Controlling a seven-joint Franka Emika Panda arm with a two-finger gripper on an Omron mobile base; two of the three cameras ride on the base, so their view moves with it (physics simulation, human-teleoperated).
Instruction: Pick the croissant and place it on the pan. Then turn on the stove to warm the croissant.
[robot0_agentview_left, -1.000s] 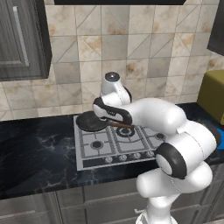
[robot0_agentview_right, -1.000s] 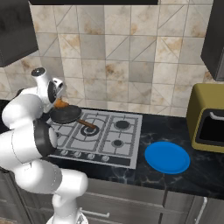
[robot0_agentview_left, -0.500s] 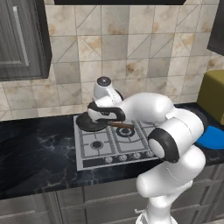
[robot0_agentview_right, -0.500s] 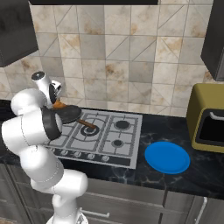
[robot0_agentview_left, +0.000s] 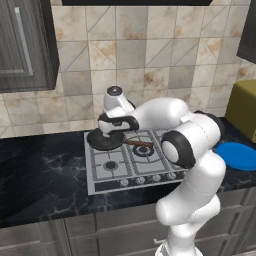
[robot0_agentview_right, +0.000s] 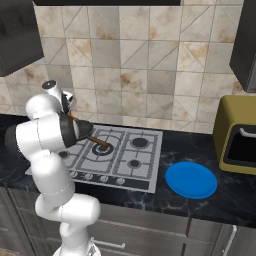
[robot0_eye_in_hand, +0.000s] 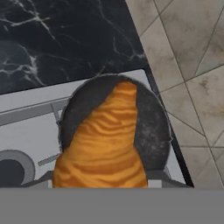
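Croissant (robot0_eye_in_hand: 105, 144) is in the gripper's (robot0_eye_in_hand: 101, 186) pinch right over the pan (robot0_eye_in_hand: 151, 127) at the stove's (robot0_agentview_left: 135, 165) back-left corner, so dropping it and the knob remain.

arm swung left, croissant (robot0_eye_in_hand: 103, 148) lower over pan (robot0_agentview_left: 104, 139)

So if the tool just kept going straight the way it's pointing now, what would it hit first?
Most likely the pan. In the hand view the croissant held in the tool hangs right over the pan's dark inside on the stove, so the croissant would touch down first; the remaining gap is unclear.
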